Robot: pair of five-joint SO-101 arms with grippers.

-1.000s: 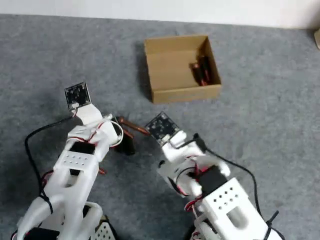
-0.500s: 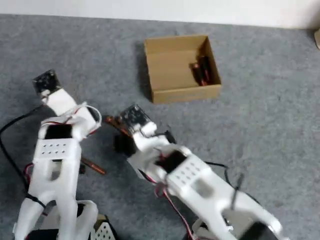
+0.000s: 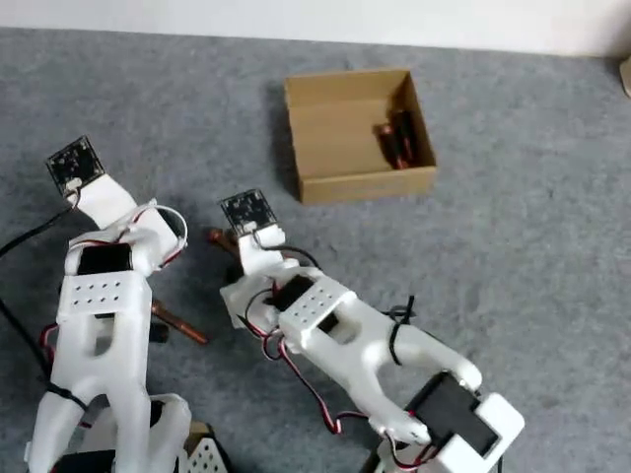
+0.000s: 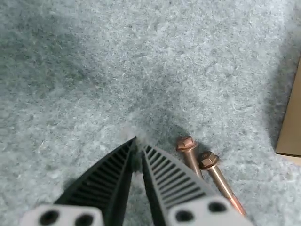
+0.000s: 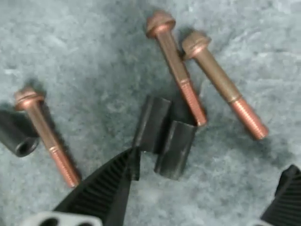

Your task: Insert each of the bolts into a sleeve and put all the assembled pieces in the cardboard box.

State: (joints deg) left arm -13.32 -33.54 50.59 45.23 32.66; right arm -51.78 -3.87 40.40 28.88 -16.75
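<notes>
My right gripper point(image 5: 210, 165) hangs spread wide over the two sleeves point(image 5: 176, 148) to grab one; my left gripper point(image 4: 138, 146) is pinched closed, empty.

Grey carpet point(image 3: 552, 246) lies underneath everything (a pale white strip point(image 3: 296, 15) runs along its far edge).

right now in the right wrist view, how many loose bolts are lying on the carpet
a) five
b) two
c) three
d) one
c: three lie on the carpet, one bolt beside a lone sleeve, and a second bolt and third bolt next to the paired sleeves.
</notes>
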